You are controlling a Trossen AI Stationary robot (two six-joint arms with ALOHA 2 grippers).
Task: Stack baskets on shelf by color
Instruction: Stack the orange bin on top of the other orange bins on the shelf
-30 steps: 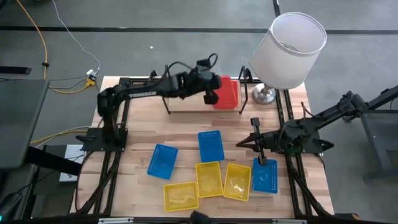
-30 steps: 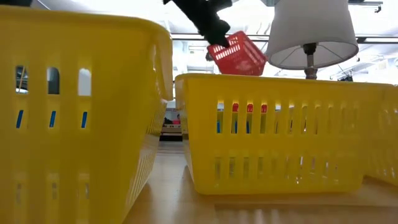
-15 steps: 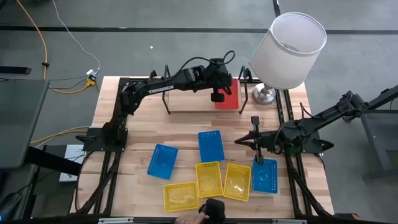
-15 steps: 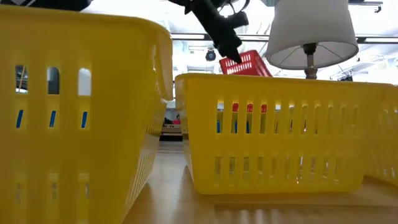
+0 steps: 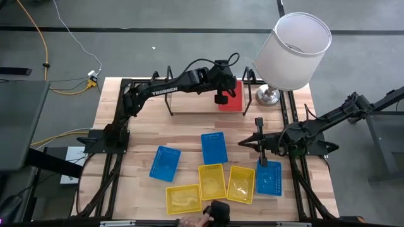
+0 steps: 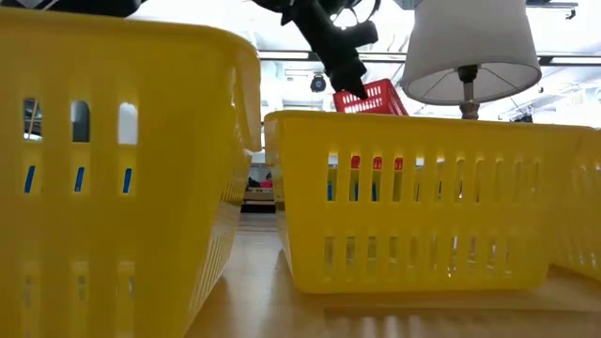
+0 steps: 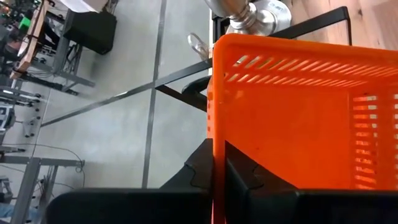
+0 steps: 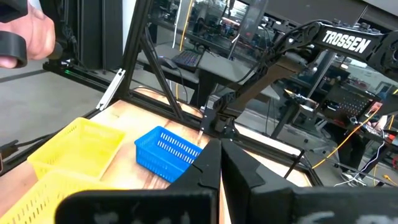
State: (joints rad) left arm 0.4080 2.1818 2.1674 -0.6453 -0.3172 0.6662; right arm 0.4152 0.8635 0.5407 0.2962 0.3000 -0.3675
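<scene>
At the shelf's (image 5: 189, 104) right end: left gripper (image 5: 221, 96), fingers pinched on a red basket's (image 5: 232, 96) rim, has carried it rightward and lowered it onto the red stack there, release pending; right gripper (image 5: 258, 140) closed, empty, waiting above table.

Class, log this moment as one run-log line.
left claw: shut on red basket, at shelf right end | right claw: shut, idle | blue, yellow baskets: unstacked
</scene>
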